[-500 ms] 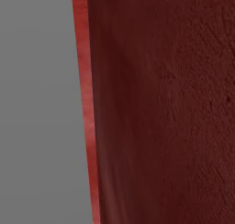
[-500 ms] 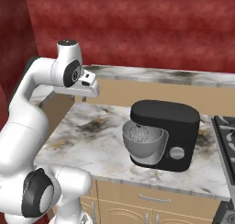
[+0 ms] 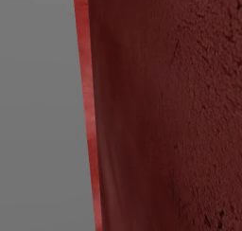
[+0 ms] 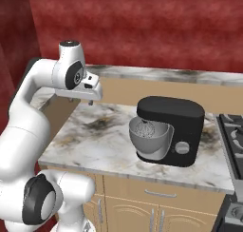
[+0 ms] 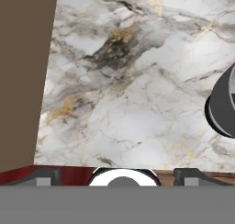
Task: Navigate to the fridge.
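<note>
The fridge is out of view. My gripper hangs from the folded white arm above the left part of a marble counter, pointing down. In the hand view its two dark fingertips stand wide apart at the bottom edge, so the gripper is open with nothing between them, and the veined marble counter lies below.
A black stand mixer with a steel bowl stands on the counter, right of the gripper. A stove is at the far right. Beige cabinet doors sit below. A dark red wall is close on the left.
The whole right base picture has shifted slightly upward, so the camera has moved a little. The arm keeps the same folded pose and the gripper stays open.
</note>
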